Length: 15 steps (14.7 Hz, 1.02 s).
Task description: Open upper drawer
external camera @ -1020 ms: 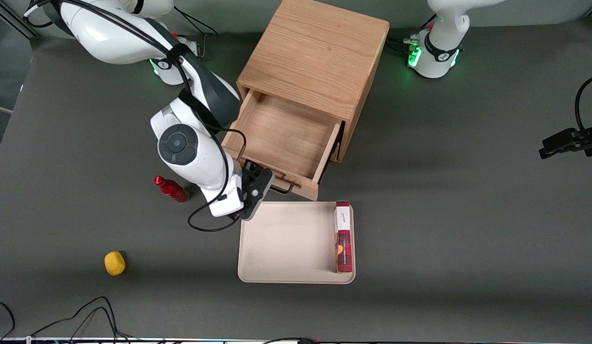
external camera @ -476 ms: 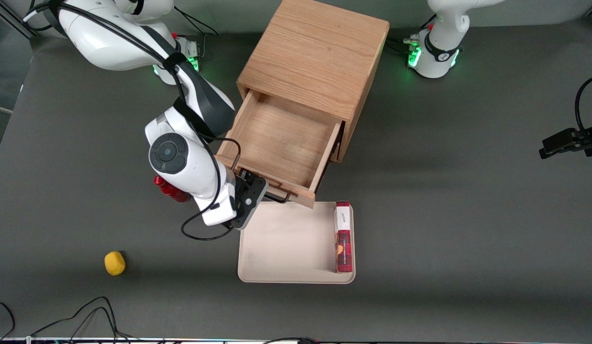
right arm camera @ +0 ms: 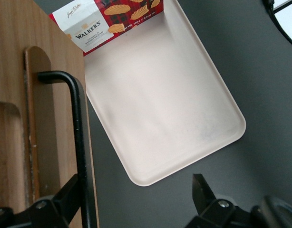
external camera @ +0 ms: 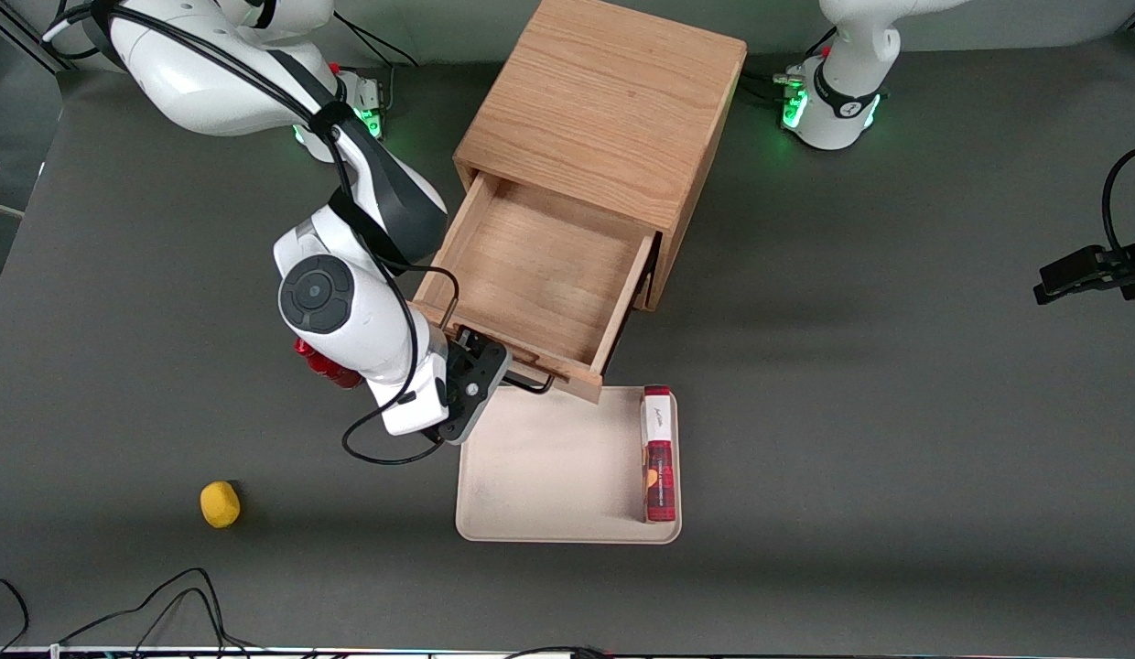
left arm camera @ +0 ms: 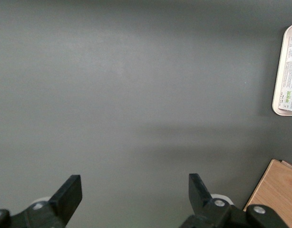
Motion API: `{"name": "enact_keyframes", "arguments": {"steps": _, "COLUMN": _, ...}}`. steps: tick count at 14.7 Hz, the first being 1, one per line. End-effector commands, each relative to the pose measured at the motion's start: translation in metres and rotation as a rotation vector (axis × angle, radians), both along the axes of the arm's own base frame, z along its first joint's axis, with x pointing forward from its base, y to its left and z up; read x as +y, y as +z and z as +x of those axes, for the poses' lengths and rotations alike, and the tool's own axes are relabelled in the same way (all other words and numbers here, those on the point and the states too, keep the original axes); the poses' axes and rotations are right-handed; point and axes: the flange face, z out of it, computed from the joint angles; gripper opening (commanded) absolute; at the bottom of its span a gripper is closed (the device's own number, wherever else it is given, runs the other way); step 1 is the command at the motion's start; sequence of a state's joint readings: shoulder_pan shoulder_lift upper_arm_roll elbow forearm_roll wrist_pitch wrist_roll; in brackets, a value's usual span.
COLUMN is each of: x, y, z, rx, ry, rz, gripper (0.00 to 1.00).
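Oak grain fills the pulled-out upper drawer (external camera: 540, 275), the shallow light wooden box that stands well out of the tall wooden cabinet (external camera: 613, 101), its inside bare and its front edge reaching over the rim of the cream rectangular tray (external camera: 549, 476). My black two-finger gripper (external camera: 494, 361) sits at that drawer front, at the end of the thin black wire handle (external camera: 529, 383) that lies toward the working arm's end of the table. From my wrist camera the handle (right arm camera: 79, 142) runs as a dark bar just inside one finger (right arm camera: 65, 202), while the other finger (right arm camera: 203, 192) hangs well apart from it over the grey table, so my fingers are spread and not pressing on the bar; whether the near finger touches it I cannot tell. The drawer below is hidden under the open one. My own forearm covers most of the small red bottle (external camera: 325, 364) lying beside the drawer toward the working arm's end; only its cap and part of its body show. A red tartan biscuit box (external camera: 659, 453) stands on edge in the tray, along the wall toward the parked arm's end; my wrist view (right arm camera: 96, 21) cuts it off. A small yellow lemon-like object (external camera: 220, 504) lies on the table, nearer the front camera than the drawer and well apart from it.
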<state>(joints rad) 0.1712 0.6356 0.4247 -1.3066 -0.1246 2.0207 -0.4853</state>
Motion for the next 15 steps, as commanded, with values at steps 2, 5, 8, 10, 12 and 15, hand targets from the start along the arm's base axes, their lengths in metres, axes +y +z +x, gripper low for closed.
{"name": "enact_keyframes", "arguments": {"steps": 2, "x": -0.001, "y": 0.016, "z": 0.006, "rx": -0.037, "ry": 0.003, "rz": 0.016, "gripper": 1.00}}
{"name": "enact_keyframes", "arguments": {"steps": 5, "x": -0.015, "y": 0.062, "z": 0.004, "rx": -0.100, "ry": -0.038, "rz": 0.019, "gripper": 1.00}}
{"name": "enact_keyframes", "arguments": {"steps": 8, "x": -0.036, "y": 0.113, "z": 0.001, "rx": -0.152, "ry": -0.140, "rz": 0.052, "gripper": 1.00}}
{"name": "enact_keyframes", "arguments": {"steps": 10, "x": -0.061, "y": 0.158, "z": -0.002, "rx": -0.198, "ry": -0.190, "rz": 0.087, "gripper": 1.00}}
{"name": "enact_keyframes", "arguments": {"steps": 12, "x": -0.097, "y": 0.192, "z": -0.018, "rx": -0.151, "ry": -0.297, "rz": 0.105, "gripper": 1.00}}
{"name": "enact_keyframes", "arguments": {"steps": 15, "x": -0.152, "y": 0.221, "z": -0.038, "rx": -0.040, "ry": -0.537, "rz": 0.101, "gripper": 1.00}}
